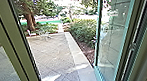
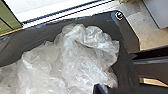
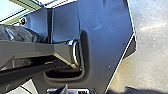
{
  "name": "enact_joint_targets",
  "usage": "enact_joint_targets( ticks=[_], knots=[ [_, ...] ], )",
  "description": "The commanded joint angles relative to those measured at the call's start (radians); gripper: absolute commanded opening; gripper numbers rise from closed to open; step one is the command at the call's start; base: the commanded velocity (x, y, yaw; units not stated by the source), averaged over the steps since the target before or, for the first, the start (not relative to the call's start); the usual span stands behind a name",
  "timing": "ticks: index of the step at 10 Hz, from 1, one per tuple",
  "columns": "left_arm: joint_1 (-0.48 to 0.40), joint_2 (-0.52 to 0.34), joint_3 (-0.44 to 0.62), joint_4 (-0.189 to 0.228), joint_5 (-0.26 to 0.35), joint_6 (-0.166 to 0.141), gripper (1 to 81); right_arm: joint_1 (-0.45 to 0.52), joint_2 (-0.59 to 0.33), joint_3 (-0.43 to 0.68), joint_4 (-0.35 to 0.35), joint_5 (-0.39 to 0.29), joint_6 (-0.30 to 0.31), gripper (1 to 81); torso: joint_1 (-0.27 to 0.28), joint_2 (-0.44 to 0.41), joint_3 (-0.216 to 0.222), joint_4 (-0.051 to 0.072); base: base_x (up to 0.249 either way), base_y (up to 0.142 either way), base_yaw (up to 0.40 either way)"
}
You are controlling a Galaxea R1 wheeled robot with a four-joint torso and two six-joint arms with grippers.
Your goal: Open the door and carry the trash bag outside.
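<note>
L gripper (image 2: 100,89) & R gripper (image 3: 62,90): state unclear, can't tell; paved yard (image 1: 50,55) thru open door (image 1: 115,38).

The trash bin has a wide, smooth plate with a dark blue-grey sheen (image 3: 100,45), thin straight seams running across it and one edge cut at a slant, and I can see a shiny round fitting (image 2: 119,15) at a corner. There's a dark, round-cornered recess (image 3: 85,50) in it, and the flat-sided grey jointed bar (image 3: 32,50) has a pale silvery ring (image 3: 75,53) at its joint.
</note>
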Motion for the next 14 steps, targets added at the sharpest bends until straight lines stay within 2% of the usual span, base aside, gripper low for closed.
enact_joint_targets(
  ticks=[1,14],
  knots=[
    [-0.043,0.001,0.003,0.009,0.05,0.004,1.0,0.038,0.0,0.002,-0.005,-0.048,-0.004,81.1,0.0,0.0,0.0,0.0,0.0,-0.118,0.0],
    [-0.043,0.001,0.005,0.011,0.048,0.005,1.0,0.027,0.003,-0.012,-0.003,-0.041,-0.002,81.1,0.0,0.0,0.0,0.0,0.0,-0.116,0.0]
  ],
)
